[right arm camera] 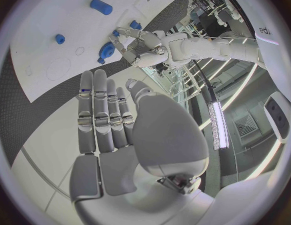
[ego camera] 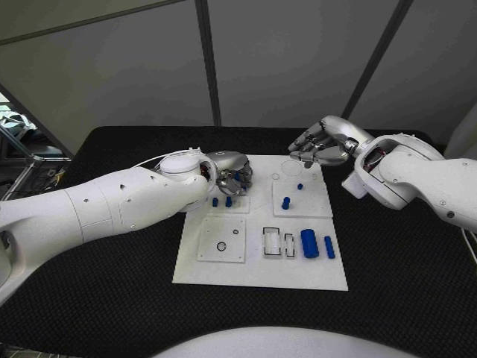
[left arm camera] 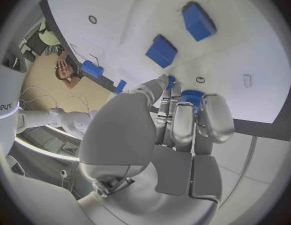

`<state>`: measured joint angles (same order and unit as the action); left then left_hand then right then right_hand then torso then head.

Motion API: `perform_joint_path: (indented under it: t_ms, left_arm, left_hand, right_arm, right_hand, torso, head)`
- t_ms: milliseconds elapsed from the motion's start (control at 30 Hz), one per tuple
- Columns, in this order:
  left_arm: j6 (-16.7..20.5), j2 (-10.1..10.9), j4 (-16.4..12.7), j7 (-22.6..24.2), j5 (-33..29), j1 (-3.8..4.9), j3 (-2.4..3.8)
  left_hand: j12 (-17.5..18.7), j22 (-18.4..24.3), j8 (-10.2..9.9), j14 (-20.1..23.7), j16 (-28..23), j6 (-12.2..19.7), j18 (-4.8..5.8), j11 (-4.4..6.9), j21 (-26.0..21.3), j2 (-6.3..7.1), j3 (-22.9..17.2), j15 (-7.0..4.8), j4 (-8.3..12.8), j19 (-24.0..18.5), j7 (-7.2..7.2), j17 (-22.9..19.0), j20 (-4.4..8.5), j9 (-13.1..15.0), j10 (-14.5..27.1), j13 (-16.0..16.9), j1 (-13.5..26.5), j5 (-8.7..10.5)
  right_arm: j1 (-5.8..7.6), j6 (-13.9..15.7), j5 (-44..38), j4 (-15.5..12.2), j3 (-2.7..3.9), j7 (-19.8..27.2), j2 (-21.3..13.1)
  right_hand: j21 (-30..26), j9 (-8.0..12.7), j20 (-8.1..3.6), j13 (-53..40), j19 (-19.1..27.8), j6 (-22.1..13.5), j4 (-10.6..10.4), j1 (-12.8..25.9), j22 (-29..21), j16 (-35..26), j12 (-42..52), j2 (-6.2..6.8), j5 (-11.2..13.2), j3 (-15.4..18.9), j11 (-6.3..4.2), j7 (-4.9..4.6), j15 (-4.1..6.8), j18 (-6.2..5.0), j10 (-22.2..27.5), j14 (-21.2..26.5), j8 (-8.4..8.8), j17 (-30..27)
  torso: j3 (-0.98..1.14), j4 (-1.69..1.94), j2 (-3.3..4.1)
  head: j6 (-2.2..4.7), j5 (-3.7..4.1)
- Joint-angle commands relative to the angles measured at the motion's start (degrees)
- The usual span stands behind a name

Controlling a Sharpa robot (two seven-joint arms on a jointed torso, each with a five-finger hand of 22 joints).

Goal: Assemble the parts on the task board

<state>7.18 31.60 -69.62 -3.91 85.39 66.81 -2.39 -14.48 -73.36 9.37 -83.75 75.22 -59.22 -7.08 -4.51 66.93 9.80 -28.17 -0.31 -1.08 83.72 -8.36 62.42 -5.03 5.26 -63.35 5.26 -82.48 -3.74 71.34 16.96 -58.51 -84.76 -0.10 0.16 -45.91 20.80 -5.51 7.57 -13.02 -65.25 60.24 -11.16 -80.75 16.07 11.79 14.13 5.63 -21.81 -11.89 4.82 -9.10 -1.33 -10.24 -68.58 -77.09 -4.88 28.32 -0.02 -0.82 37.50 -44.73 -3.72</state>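
Between left hand (left arm camera: 183, 120) fingers (left arm camera: 183, 125) — blue part (left arm camera: 192, 96), head-view hidden.

my arms and hands

my arms are glossy white shells, thick and rounded, with small dark screw holes dotting the left arm (ego camera: 99, 205). thin white cables loop near my left wrist. a dark seam splits the right arm (ego camera: 432, 183) by the wrist. my left hand (left arm camera: 183, 125) and right hand (right arm camera: 105, 112) are silver, with smooth pads and dark gaps between segments.
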Motion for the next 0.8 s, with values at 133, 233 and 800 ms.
perform_joint_path:
  t_ms: [133,233,800]
  left_arm:
    - [-0.1,0.2,0.2,-0.6,0.5,-0.26,-0.19]
    - [0.8,0.2,0.2,-0.1,0.5,-0.27,-0.19]
    - [5.4,1.5,-1.5,2.7,0.3,-0.29,0.51]
  left_hand:
    - [-0.6,-0.8,0.6,-0.9,0.4,-2.6,2.36,0.62,1.0,-0.57,-1.7,-0.6,1.2,0.9,0.46,-0.3,0.47,0.3,-2.9,0.6,-0.6,-0.12]
    - [-0.6,-1.1,0.9,-0.8,0.4,-3.7,2.43,0.96,1.4,-0.83,-2.4,-0.87,2.0,1.0,0.74,-0.4,0.69,0.4,-4.2,0.8,-0.9,-0.1]
    - [0.2,-1.5,0.8,-0.8,0.6,-5.4,2.53,1.43,1.8,-0.81,-3.5,-1.3,3.3,1.1,1.11,-0.7,1.16,0.6,-6.1,1.3,-0.3,-0.09]
  right_arm:
    - [0.12,0.1,-0.1,-0.2,0.05,0.4,0.0]
    - [0.12,0.2,-0.1,-0.2,0.05,0.4,0.0]
    - [0.12,0.4,-0.1,-0.4,0.05,0.6,-0.1]
  right_hand:
    - [-0.3,-0.1,-0.01,0.1,-0.4,0.3,0.2,-0.6,-0.1,-0.2,-0.2,-0.16,-0.3,-0.3,0.06,-0.22,-0.01,-0.2,-0.2,-0.5,0.24,0.1]
    - [-0.3,-0.1,-0.01,0.1,-0.4,0.3,0.2,-0.6,-0.1,-0.2,-0.2,-0.16,-0.3,-0.3,0.06,-0.22,-0.01,-0.2,-0.2,-0.5,0.24,0.1]
    - [-0.3,-0.1,-0.02,0.1,-0.5,0.3,0.2,-0.6,-0.1,-0.3,-0.2,-0.19,-0.5,-0.4,0.05,-0.21,0.0,-0.2,-0.3,-0.6,0.22,0.1]
  torso:
    - [0.0,-0.05,0.02]
    - [0.0,-0.03,0.01]
    - [-0.03,-0.05,-0.03]
  head:
    - [-0.04,-0.01]
    - [-0.09,0.01]
    - [0.02,-0.12]
